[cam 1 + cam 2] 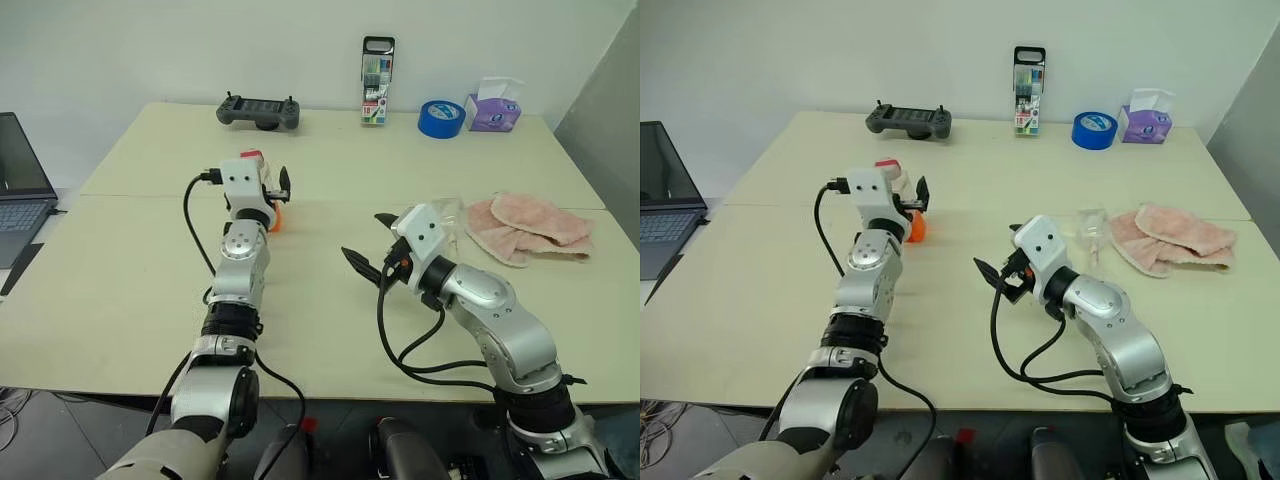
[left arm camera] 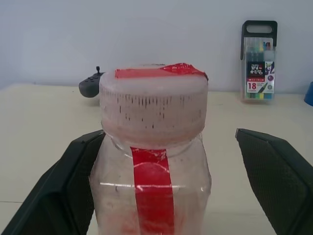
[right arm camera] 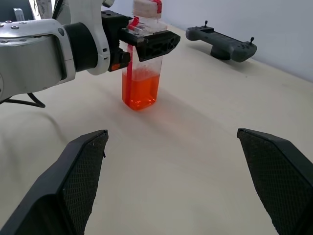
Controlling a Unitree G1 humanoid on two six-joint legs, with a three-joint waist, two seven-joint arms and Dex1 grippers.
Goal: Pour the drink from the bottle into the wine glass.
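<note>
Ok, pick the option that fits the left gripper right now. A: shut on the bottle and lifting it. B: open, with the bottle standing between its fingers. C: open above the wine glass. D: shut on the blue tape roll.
B: the left gripper is open, its fingers spread either side of the bottle, which stands on the table.

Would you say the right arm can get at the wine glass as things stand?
Probably yes: the wine glass stands just beyond the open right gripper, on its right side beside the pink cloth, with nothing between them.
</note>
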